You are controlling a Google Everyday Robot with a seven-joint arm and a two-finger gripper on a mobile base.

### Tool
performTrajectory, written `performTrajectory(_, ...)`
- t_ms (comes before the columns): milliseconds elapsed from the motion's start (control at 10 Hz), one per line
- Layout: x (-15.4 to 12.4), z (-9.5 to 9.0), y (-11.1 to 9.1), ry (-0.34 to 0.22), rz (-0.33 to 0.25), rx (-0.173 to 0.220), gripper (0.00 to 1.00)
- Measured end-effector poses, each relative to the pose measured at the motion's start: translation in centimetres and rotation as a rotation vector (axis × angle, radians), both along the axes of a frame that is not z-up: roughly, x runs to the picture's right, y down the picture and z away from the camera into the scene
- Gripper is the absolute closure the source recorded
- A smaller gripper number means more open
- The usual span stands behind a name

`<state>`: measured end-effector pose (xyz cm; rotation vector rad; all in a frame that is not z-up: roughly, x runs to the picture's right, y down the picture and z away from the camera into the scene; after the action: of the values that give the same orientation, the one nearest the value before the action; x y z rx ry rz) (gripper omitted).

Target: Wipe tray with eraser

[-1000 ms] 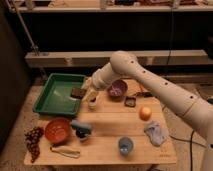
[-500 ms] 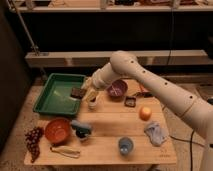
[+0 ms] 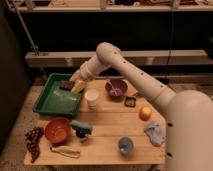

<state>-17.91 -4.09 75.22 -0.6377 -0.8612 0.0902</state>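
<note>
Where my gripper (image 3: pixel 78 86) sits: far right of the green tray (image 3: pixel 52 103); shut.
Eraser (image 3: pixel 66 85): held in it.

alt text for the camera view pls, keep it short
A white robot arm reaches over a wooden table, its gripper at the edge of a green tray, holding a dark eraser above it. An orange-red bowl, purple bowl and white cup sit nearby.
</note>
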Motion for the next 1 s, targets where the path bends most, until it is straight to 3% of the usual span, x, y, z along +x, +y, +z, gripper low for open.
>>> performTrajectory(200,-5.7,2.1,-1.0,0.017,-0.072,0.032,1.00)
performTrajectory(500,-9.5,5.5,0.5,0.108,-0.170,0.059,1.00)
performTrajectory(600,-9.8,6.7,1.2,0.127,-0.184,0.054,1.00)
performTrajectory(800,-9.5,11.0,3.9,0.166,-0.209,0.007,1.00)
performTrajectory(1000,-10.0,12.9,5.8,0.187,-0.244,-0.018,1.00)
